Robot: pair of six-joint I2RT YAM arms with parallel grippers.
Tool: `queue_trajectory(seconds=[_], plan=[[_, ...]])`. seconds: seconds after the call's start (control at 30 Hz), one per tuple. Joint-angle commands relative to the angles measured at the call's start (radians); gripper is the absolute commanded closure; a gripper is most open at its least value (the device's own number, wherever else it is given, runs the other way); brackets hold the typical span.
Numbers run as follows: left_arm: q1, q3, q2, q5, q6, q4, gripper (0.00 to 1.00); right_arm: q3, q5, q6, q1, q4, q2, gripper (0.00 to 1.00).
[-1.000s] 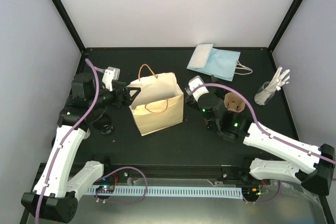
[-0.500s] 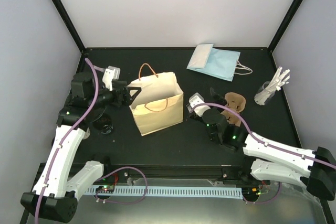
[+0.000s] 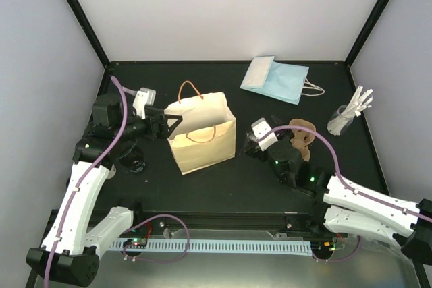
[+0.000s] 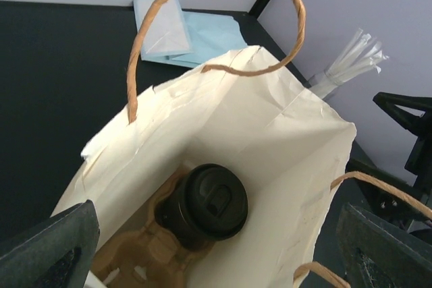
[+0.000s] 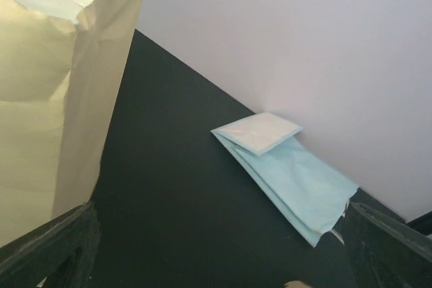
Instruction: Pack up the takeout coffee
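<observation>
The takeout coffee [image 4: 206,202] stands upright at the bottom of the paper bag [image 3: 201,141]. From the left wrist view you see its round black plastic lid, glossy and ridged, with a raised sip tab, and part of the dark cup side below it. It sits in one well of a rough tan pulp carrier [image 4: 145,257] that lines the bag floor. The bag is smooth cream paper, creased along its walls and open at the top, with a twisted brown paper-cord handle [image 4: 287,1] arching over the mouth.

At 9 o'clock from the bag, your left claw [image 3: 170,122] is at the bag's rim. Its dark fingers [image 4: 50,247] are spread wide, with the bag mouth between them, and I cannot tell whether they touch the paper. At 3 o'clock, your right claw [image 3: 250,145] is just beside the bag's side wall. Its fingers [image 5: 47,251] are also wide apart, with nothing between them.

Just past the right claw, also at 3 o'clock, a brown moulded-pulp piece [image 3: 302,133] lies partly hidden by the arm. Farther out towards 3 o'clock, a clear holder of white-wrapped straws [image 3: 351,112] stands upright. At 1 o'clock, flat pale-blue paper bags [image 3: 277,79] lie on the matte black table [image 3: 223,180], well apart from the cream bag.
</observation>
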Motion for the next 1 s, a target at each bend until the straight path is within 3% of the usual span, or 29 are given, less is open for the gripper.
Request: queue_trajectory(seconds=[0.0, 0.17, 0.37, 0.7, 0.97], plan=[[-0.004, 0.039, -0.034, -0.023, -0.038, -0.063, 0.01, 0.135, 0.052, 0.32, 0.003, -0.223, 0.021, 0.0], [-0.003, 0.049, -0.073, -0.052, -0.085, -0.136, 0.01, 0.421, -0.004, 0.543, 0.002, -0.574, 0.126, 0.0], [-0.003, 0.044, -0.141, -0.104, -0.143, -0.219, 0.01, 0.706, -0.156, 0.634, 0.001, -0.845, 0.295, 0.03], [-0.003, -0.031, -0.258, -0.172, -0.222, -0.296, 0.01, 0.816, -0.313, 0.657, 0.001, -0.83, 0.325, 0.13], [-0.003, -0.095, -0.348, -0.175, -0.26, -0.288, 0.01, 1.041, -0.356, 0.702, -0.019, -0.971, 0.511, 0.28]])
